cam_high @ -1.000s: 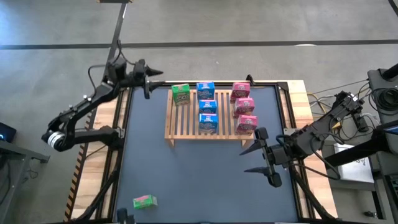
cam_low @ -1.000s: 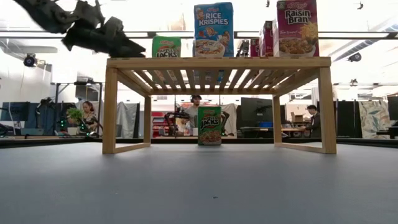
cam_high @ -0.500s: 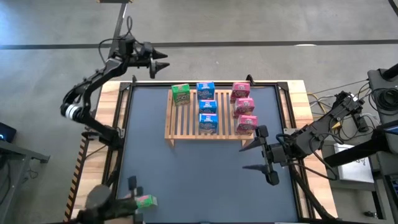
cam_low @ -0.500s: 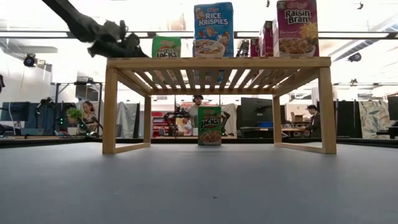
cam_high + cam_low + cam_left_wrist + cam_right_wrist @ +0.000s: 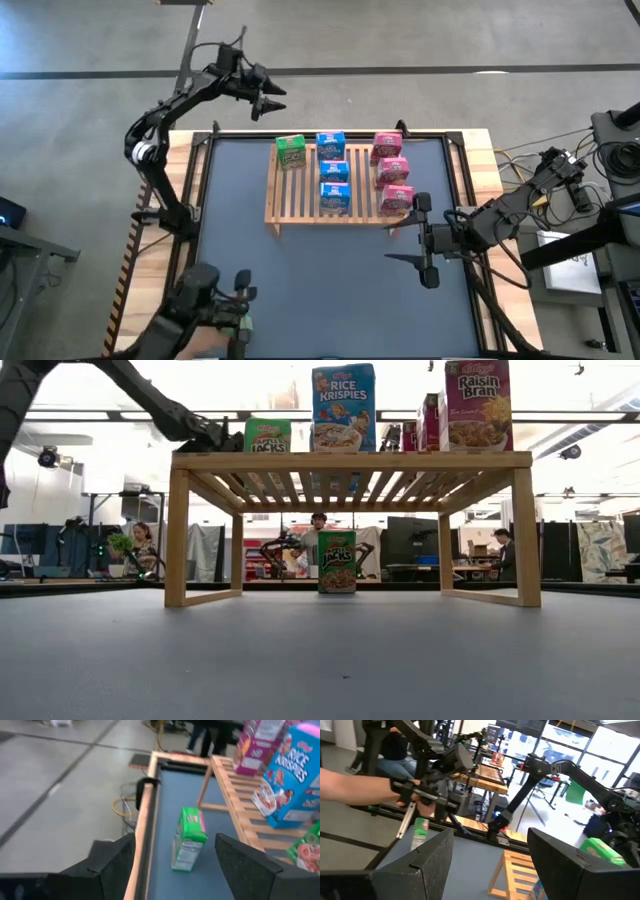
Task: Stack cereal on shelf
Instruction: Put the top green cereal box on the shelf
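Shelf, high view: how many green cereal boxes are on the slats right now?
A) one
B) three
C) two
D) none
A: the shelf carries only one green cereal box, at its far left corner, beside a row of three blue boxes and a row of three pink boxes.

Bright backlight, blurred wrist views
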`<control>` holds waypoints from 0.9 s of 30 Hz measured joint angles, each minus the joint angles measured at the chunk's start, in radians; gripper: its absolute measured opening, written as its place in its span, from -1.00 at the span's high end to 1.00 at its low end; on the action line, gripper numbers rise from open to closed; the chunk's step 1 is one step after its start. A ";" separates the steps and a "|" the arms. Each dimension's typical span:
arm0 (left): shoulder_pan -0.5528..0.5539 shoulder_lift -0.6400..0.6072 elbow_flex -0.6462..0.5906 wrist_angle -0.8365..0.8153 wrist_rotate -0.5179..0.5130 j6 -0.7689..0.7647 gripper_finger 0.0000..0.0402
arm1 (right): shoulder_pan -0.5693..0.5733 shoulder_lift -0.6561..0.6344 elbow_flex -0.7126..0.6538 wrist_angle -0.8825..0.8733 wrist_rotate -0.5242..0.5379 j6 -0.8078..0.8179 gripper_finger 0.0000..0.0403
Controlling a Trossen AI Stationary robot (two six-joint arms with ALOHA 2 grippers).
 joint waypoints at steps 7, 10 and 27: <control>-0.019 0.119 0.156 -0.191 -0.006 0.144 -0.42 | -0.064 0.000 0.000 -0.001 0.004 -0.002 -0.20; -0.020 0.157 0.180 -0.205 -0.007 0.172 -0.43 | -0.105 -0.001 0.000 -0.027 0.049 -0.006 -0.20; -0.020 0.157 0.239 -0.318 -0.003 0.206 -0.38 | -0.299 -0.015 0.091 -0.076 -0.059 -0.120 -0.20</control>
